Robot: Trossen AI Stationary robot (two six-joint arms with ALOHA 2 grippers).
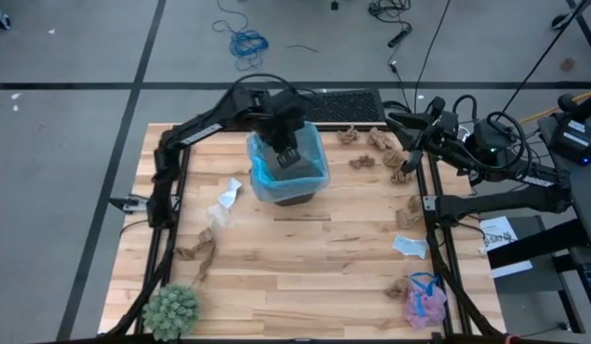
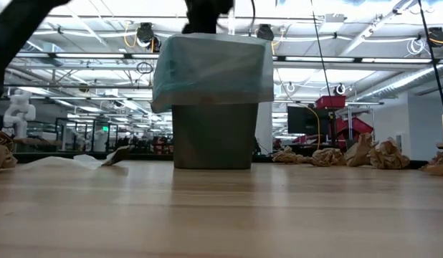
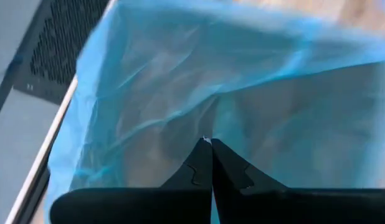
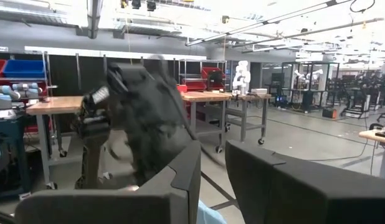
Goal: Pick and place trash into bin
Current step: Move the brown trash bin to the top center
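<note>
Wooden table [image 1: 305, 258]: green spiky plant [image 1: 171, 309], black perforated panel beyond the edge behind bin [image 1: 288, 172].

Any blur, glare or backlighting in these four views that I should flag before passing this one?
Right wrist view: the other arm is smeared by motion blur, the room behind sharp. Low view: bright ceiling lights backlight the bin, leaving its body dark. Left wrist view: the blue bag is soft, close to the lens. High view: evenly lit, no glare on the table.
</note>
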